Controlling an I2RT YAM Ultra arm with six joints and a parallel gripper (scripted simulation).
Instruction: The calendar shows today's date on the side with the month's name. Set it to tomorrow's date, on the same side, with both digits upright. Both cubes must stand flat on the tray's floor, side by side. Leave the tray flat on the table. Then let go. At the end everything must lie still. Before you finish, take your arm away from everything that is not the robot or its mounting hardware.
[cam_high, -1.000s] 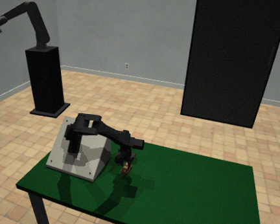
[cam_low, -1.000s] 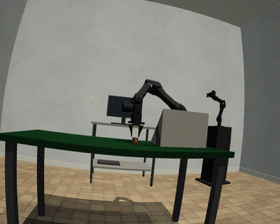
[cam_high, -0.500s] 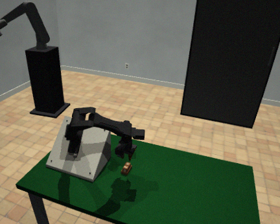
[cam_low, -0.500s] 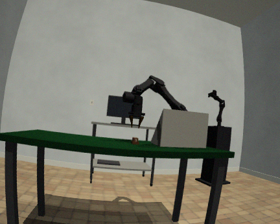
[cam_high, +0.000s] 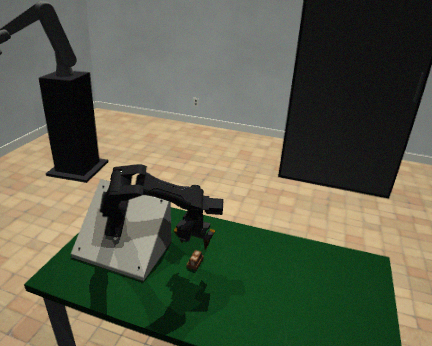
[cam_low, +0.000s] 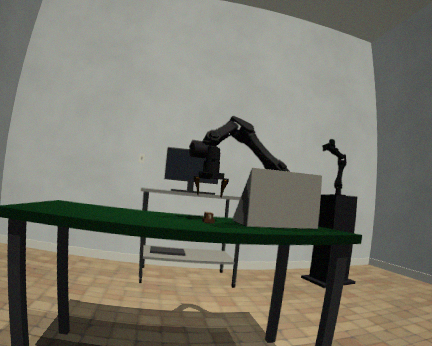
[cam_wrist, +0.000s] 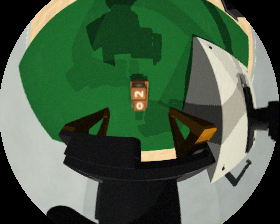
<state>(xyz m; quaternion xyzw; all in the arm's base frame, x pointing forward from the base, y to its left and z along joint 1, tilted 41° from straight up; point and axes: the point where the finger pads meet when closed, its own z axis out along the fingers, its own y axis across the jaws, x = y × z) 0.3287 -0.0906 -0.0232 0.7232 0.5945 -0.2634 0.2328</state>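
Brown boxy calendar (cam_wrist: 139, 96), green tabletop (cam_wrist: 56, 66)

Top high oblique; exterior low side; wrist downward, close.

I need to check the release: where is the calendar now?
In the top view the calendar sits on the green table, just to the right of the grey base block, directly below the open gripper, which hovers above it without touching.
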